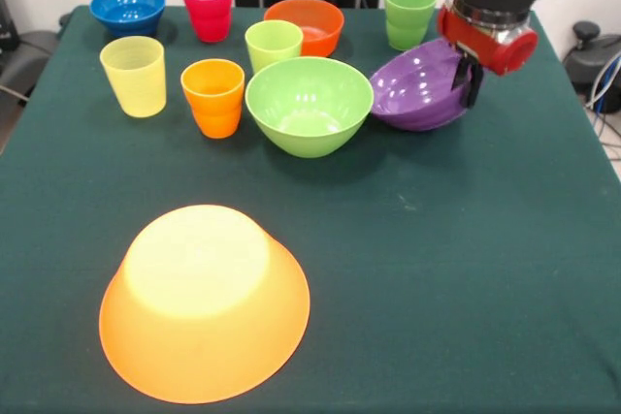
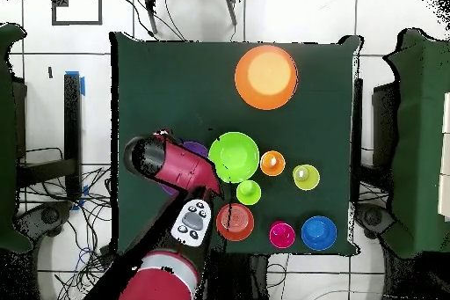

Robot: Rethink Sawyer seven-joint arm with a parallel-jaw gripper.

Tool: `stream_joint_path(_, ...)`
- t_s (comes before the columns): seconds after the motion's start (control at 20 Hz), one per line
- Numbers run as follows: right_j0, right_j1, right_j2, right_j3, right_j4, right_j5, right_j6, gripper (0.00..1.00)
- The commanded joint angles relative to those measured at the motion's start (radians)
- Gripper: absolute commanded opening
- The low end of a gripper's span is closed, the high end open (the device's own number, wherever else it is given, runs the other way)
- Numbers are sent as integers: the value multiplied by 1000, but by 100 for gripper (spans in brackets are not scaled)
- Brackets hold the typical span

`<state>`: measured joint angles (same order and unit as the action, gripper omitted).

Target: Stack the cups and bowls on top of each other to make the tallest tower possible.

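Note:
My gripper (image 1: 467, 79) is shut on the right rim of the wide purple bowl (image 1: 419, 86), which hangs tilted just above the table, next to the medium lime green bowl (image 1: 309, 104). In the overhead view the arm (image 2: 171, 163) covers most of the purple bowl (image 2: 195, 148). The very large orange bowl (image 1: 204, 317) lies upside down, alone at the near left. The yellow cup (image 1: 134, 75), orange cup (image 1: 213, 96), lime green cup (image 1: 274, 44), red cup (image 1: 208, 7) and darker green cup (image 1: 408, 15) stand upright. The small orange-red bowl (image 1: 306, 24) and the blue bowl (image 1: 127, 9) sit at the far side.
All of it stands on a dark green tablecloth (image 1: 466, 269). The cups and small bowls crowd the far half, near the pedestal. In the overhead view the large orange bowl (image 2: 265, 76) is apart from the lime green bowl (image 2: 233, 157). Chairs and cables lie off the table.

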<state>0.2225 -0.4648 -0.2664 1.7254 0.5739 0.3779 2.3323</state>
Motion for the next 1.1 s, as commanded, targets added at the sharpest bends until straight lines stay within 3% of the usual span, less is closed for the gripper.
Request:
stream_joint_path(0.05,33,-48,-32,-113,-40,257,213,0)
stream_joint_path(0.7,3,-30,-77,-250,-69,422,165,0)
stream_joint_path(1.1,-71,61,-87,-413,-127,464,72,0)
